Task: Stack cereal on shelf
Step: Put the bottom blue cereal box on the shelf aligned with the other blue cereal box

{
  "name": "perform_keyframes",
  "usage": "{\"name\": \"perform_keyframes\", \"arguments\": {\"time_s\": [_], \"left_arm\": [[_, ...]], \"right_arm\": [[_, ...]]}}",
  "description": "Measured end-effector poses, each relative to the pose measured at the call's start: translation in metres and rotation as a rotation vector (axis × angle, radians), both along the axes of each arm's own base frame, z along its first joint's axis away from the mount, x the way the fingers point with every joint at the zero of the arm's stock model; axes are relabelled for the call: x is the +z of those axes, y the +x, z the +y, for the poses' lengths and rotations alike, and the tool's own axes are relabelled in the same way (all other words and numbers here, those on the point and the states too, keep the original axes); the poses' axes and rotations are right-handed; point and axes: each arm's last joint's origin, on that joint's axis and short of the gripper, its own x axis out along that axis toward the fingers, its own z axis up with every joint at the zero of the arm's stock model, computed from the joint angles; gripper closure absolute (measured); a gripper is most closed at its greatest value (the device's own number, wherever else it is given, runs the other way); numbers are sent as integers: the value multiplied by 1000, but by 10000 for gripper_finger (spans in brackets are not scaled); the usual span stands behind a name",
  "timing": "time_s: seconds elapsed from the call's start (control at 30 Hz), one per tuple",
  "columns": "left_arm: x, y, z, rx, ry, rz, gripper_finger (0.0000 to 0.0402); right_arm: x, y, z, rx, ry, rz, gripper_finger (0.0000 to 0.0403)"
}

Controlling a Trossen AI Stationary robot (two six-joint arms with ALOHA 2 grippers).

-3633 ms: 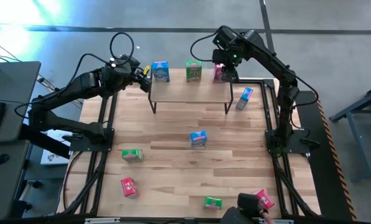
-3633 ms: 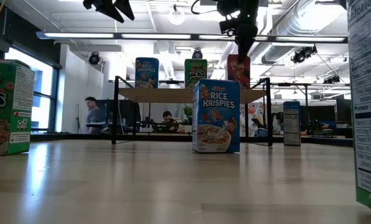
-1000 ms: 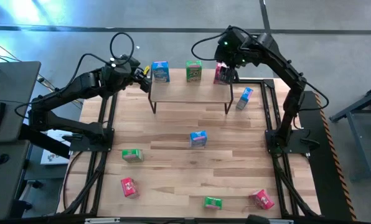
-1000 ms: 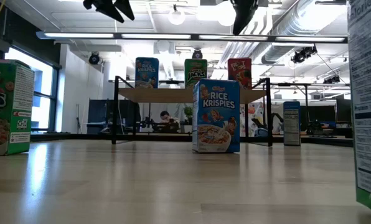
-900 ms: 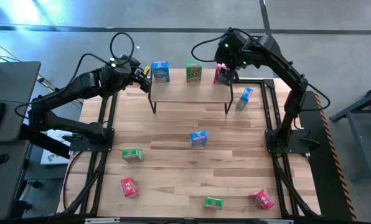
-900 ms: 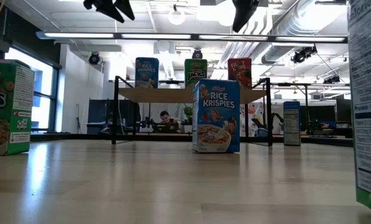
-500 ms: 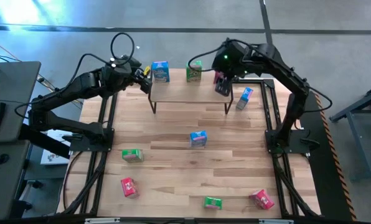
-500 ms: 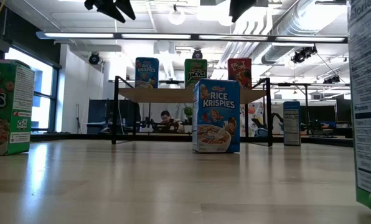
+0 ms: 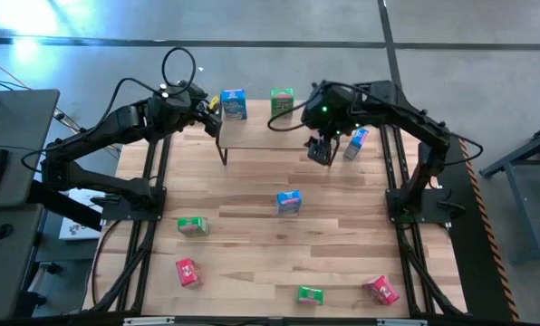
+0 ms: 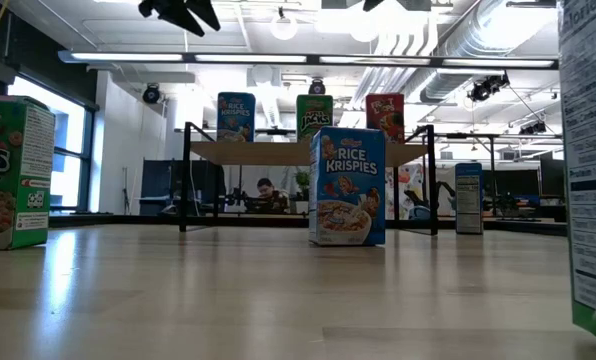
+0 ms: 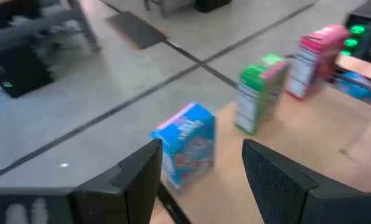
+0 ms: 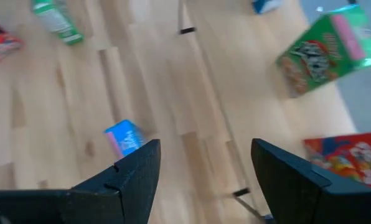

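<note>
The shelf (image 9: 277, 136) stands at the table's far edge on black legs. On its top stand three cereal boxes: blue (image 10: 236, 117), green (image 10: 315, 117) and red (image 10: 384, 117). My right arm covers the red one in the high view. My right gripper (image 9: 321, 149) hangs open above the shelf's near right part, with nothing between its fingers (image 12: 201, 180). My left gripper (image 9: 213, 103) waits open and in the air just left of the shelf's blue box (image 11: 185, 143). A blue box (image 9: 289, 201) stands upright at mid-table.
Another blue box (image 9: 355, 142) stands on the table at the shelf's right end. A green box (image 9: 192, 225) and a red one (image 9: 188, 272) stand at the near left. A green box (image 9: 309, 294) and a red one (image 9: 380, 290) stand by the near edge.
My right gripper has swung away from the red box at the shelf's far right, toward the table's near edge and a little left, turning as it went. It has opened wider. The red box has stayed upright on the shelf.
</note>
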Motion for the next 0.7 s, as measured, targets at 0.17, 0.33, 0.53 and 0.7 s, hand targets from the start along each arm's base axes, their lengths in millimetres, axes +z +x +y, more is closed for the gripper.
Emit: {"name": "perform_keyframes", "arguments": {"time_s": [0.17, 0.33, 0.53, 0.7], "left_arm": [[-1, 4, -6, -130, -59, -21, 188], [-1, 8, -16, -212, -80, -27, 188], [3, 12, -32, -277, -98, -54, 188], [22, 10, -48, -315, -143, -174, 188]], "right_arm": [[-1, 4, 16, 64, 29, -1, 159], [-3, 6, 25, 53, 57, 2, 159], [-3, 6, 31, 79, 82, 0, 159], [-3, 6, 35, 149, 113, -1, 159]]}}
